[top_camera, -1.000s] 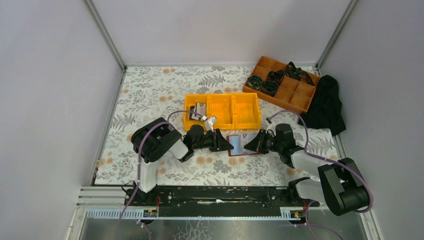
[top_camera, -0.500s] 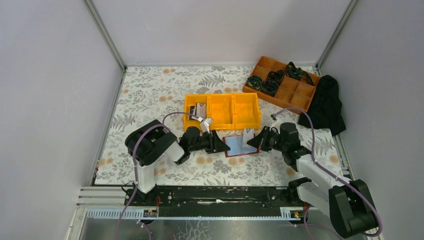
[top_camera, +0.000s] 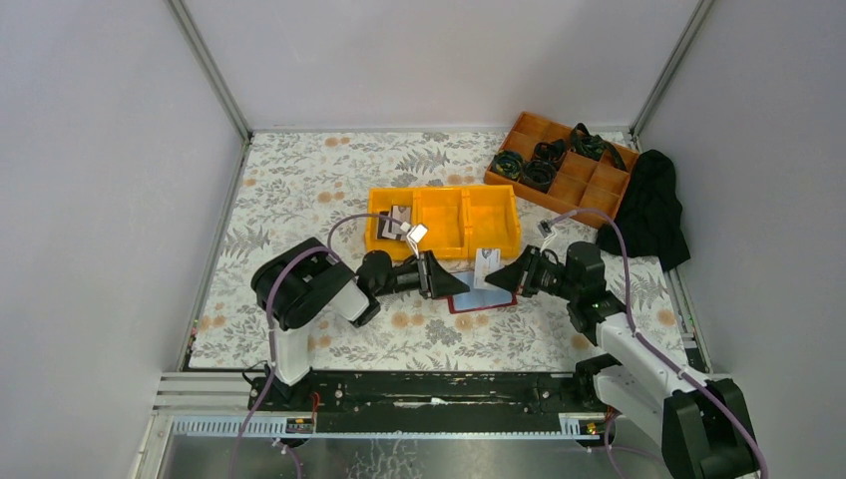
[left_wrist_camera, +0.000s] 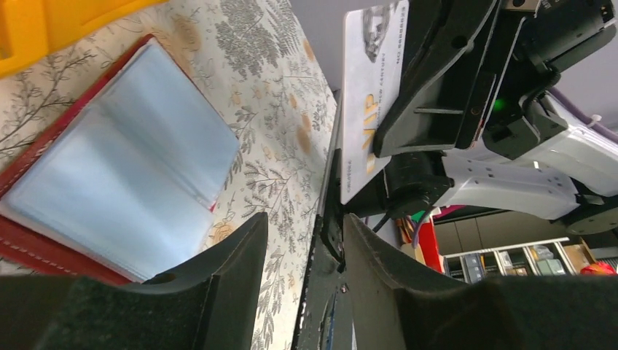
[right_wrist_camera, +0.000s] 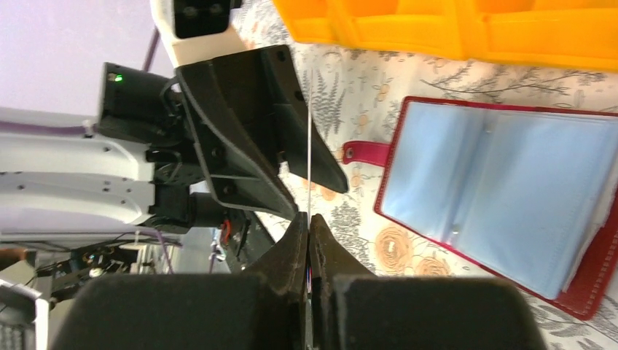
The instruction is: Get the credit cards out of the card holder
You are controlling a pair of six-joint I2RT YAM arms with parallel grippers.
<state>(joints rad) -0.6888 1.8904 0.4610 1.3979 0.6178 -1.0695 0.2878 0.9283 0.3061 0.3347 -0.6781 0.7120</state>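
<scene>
The red card holder [top_camera: 477,299] lies open on the table, its blue-grey sleeves up; it also shows in the left wrist view [left_wrist_camera: 109,168] and the right wrist view [right_wrist_camera: 503,197]. My right gripper [top_camera: 506,275] is shut on a grey-white credit card [top_camera: 487,266] and holds it upright above the holder's back-middle part. The card's face shows in the left wrist view [left_wrist_camera: 372,95] and its edge in the right wrist view [right_wrist_camera: 309,146], pinched at the jaws [right_wrist_camera: 309,222]. My left gripper [top_camera: 444,281] is open and empty above the holder's left edge [left_wrist_camera: 306,240].
A yellow three-compartment bin [top_camera: 444,238] stands just behind the holder, with small cards [top_camera: 399,218] in its left compartment. An orange divided tray [top_camera: 589,195] with black items and a black cloth [top_camera: 650,205] are at the back right.
My right gripper has drawn the grey-white card out of the holder and raised it clear. My left gripper has risen above the holder's left edge.
</scene>
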